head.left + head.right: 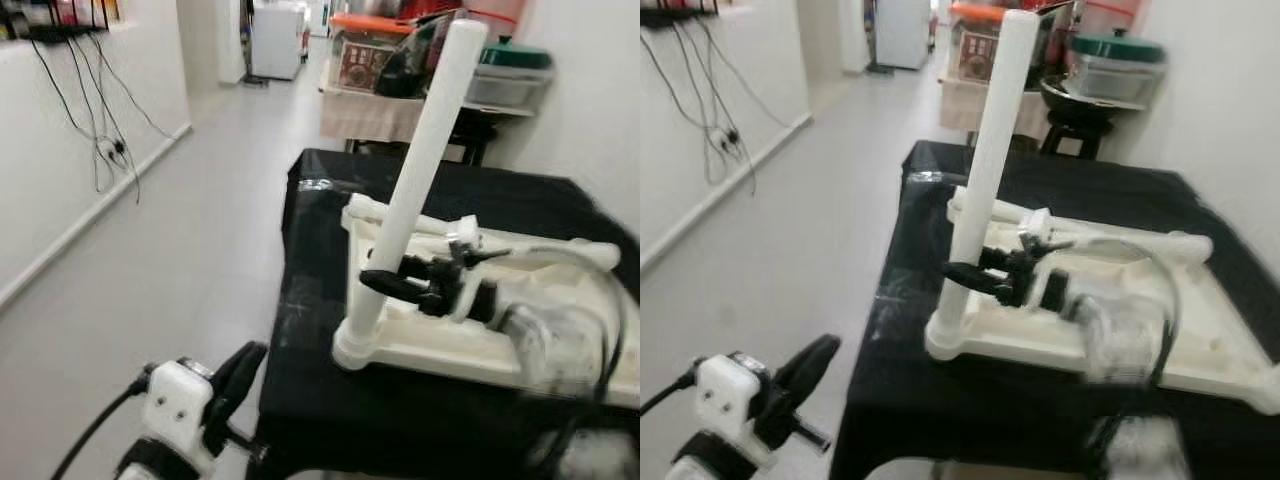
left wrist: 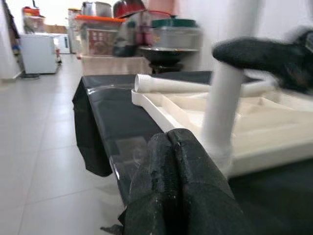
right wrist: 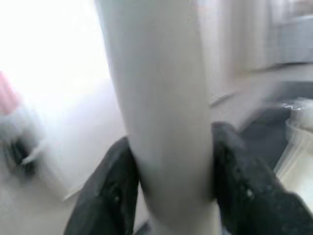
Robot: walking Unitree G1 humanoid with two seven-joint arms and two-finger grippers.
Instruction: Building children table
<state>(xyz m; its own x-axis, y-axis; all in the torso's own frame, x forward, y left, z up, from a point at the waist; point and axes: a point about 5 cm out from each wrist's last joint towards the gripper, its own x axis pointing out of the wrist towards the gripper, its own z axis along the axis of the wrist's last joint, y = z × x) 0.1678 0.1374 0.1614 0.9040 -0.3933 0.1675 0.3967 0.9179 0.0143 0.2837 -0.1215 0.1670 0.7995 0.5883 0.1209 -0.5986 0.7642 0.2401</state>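
Note:
A white plastic table top (image 1: 470,345) lies upside down on a black-covered table (image 1: 320,200). One white leg (image 1: 420,170) stands in its near left corner socket, leaning a little to the right. My right gripper (image 1: 385,275) is shut on this leg low down, with a black finger (image 3: 110,196) on each side of it. A second white leg (image 1: 420,222) lies along the far edge of the table top. My left gripper (image 1: 240,370) hangs low off the table's near left corner, and its fingers (image 2: 171,161) are pressed together on nothing.
Open grey floor (image 1: 200,230) runs along the left of the table. Cables (image 1: 100,140) hang on the left wall. Behind the table stands a stand with boxes and pots (image 1: 400,70). A white fridge (image 1: 275,40) is down the hallway.

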